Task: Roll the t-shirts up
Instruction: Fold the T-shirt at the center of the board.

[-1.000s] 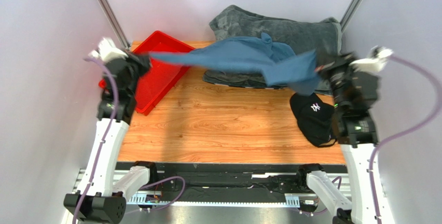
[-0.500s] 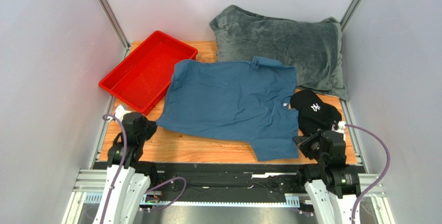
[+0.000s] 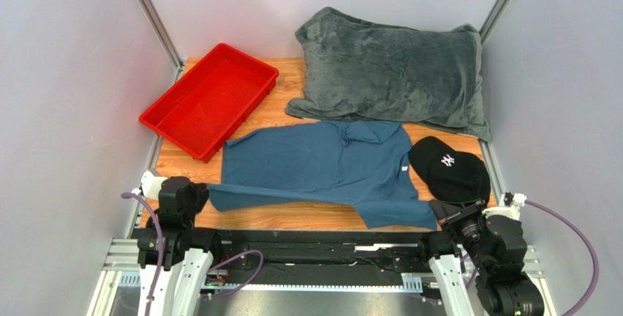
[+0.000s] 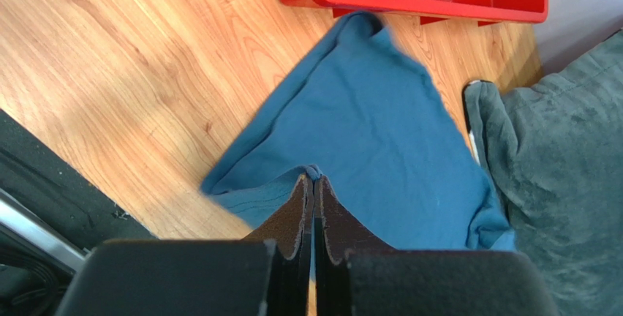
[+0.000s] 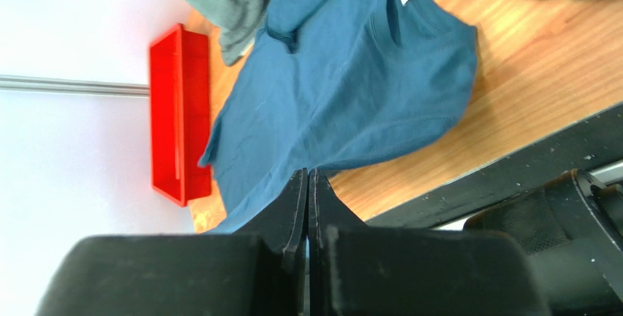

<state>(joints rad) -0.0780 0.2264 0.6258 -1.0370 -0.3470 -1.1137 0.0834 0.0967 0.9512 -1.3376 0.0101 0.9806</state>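
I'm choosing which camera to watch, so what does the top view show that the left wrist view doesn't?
Only the top view: the black cap beside the t-shirt, and the whole shirt laid out across the table. Only the left wrist view: the left gripper close up, its jaws shut on a fold at the shirt's edge. Both: the t-shirt, the red tray, the grey blanket and the wooden table.

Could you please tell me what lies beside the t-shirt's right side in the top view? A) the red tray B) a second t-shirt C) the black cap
C: the black cap sits just beside the right edge of the t-shirt.
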